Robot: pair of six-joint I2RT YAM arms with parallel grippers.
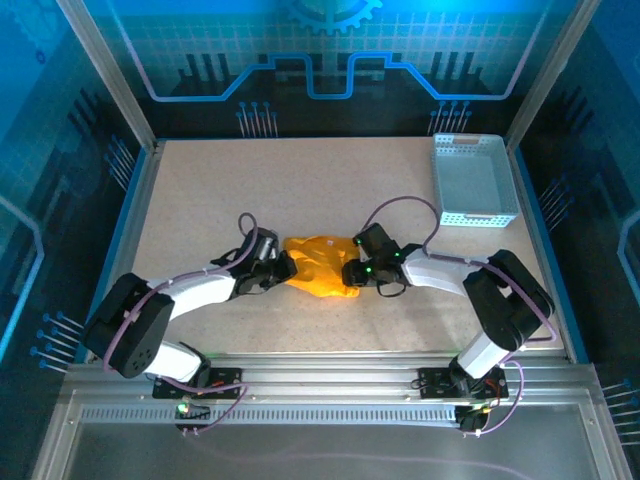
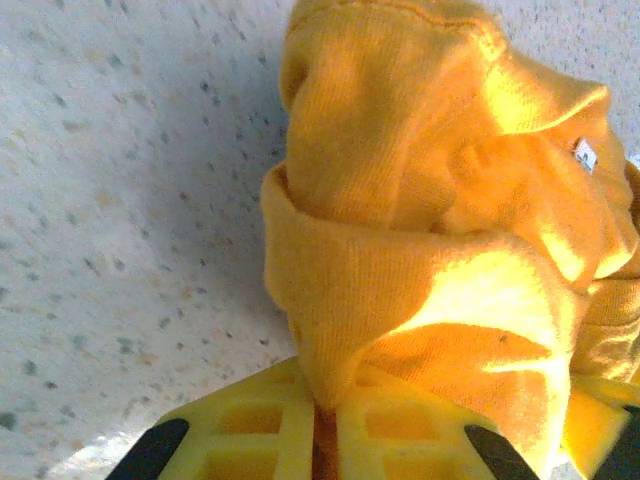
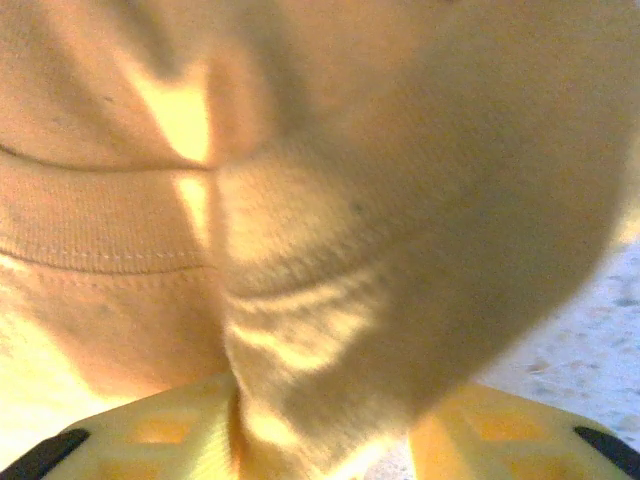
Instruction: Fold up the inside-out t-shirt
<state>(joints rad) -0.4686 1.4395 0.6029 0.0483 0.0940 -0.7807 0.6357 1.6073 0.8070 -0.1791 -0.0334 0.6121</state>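
**Overhead view.** The inside-out t-shirt (image 1: 320, 268) lies as a crumpled orange-yellow bundle in the middle of the table (image 1: 200, 200). It sits directly between my two arms and well apart from the pale basket (image 1: 475, 180) at the far right corner. Its long axis runs left to right, along the line joining the left gripper (image 1: 280, 270) to the right gripper (image 1: 352, 272). Each gripper meets one end of the bundle, so neither arm is the nearer.

**Left wrist view.** The left gripper's jaws are drawn together on a ridge of cloth. The cloth rises from between the yellow fingers (image 2: 250, 425) and spreads away ahead of them. I read this as a firm pinch on the shirt's left end.

**Right wrist view.** The right gripper's jaws stand apart with a thick fold hanging in the gap. I cannot tell whether they press on it or merely flank it.

**Judgement.** The coming move turns on this opposed arrangement, with the cloth ahead of each gripper and between both. Drawing the two apart along the long axis should open the bundle flat, provided the right side has a true hold. From above I cannot tell which parts of the garment are held.
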